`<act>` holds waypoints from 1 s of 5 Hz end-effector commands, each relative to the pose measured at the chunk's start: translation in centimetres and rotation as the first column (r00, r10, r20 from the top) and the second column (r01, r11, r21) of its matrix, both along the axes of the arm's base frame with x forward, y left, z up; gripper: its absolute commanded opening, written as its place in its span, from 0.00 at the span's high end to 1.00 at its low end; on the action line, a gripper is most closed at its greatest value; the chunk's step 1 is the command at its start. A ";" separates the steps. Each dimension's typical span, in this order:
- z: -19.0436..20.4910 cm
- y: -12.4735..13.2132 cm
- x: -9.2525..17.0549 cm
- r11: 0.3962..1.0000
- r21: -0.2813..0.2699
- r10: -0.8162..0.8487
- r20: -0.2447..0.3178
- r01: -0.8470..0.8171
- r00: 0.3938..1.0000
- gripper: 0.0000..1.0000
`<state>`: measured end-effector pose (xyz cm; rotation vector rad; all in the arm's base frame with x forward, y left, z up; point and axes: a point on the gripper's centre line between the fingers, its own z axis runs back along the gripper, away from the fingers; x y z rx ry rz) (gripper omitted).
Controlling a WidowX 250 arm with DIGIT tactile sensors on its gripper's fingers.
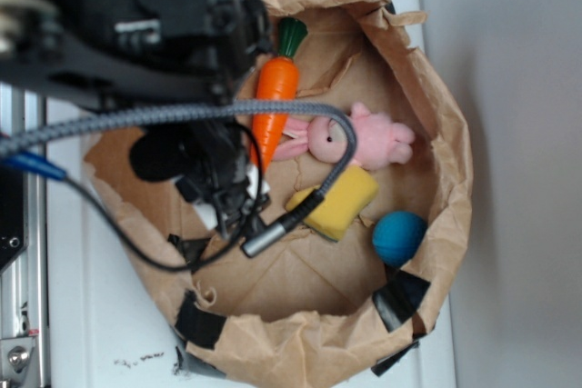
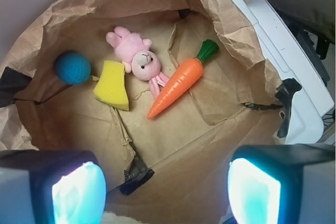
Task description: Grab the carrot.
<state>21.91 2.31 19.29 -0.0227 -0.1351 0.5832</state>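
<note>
We see our gripper (image 2: 167,192) spread wide and holding nothing, its two glowing pads (image 2: 79,192) at the bottom corners of the wrist view, well above the floor of the bag (image 2: 220,9). The carrot (image 2: 177,85) lies flat on the paper in the middle of that view, its green top at about 1 o'clock and its point at about 7 o'clock. The bunny (image 2: 137,59) sits at the carrot's 9 o'clock, and its pink ears reach down to touch or nearly touch the orange flank; we cannot tell which. The sponge (image 2: 112,85) lies beyond the bunny, and the ball (image 2: 73,67) is farther out toward the bag wall, both well clear of our target. We judge that the reach has not begun in earnest, so the risks lie ahead: coming down without turning the jaws across the carrot's slant could let a glossy tapered body squirt out as we close; closing near the tip gives little to hold; drifting toward 9 o'clock could catch the bunny's ears along with the carrot; and the crumpled walls, with a cable (image 1: 182,115) trailing over the rim in the exterior view, could snag us on descent
</note>
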 end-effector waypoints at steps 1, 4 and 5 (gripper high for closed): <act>-6.2 1.8 2.3 0.970 0.014 0.242 0.059 -0.243 0.969 0.00; -14.8 4.7 6.8 0.889 0.117 0.428 0.133 -0.443 0.894 0.00; -17.6 5.5 9.1 0.885 0.136 0.430 0.130 -0.445 0.894 0.00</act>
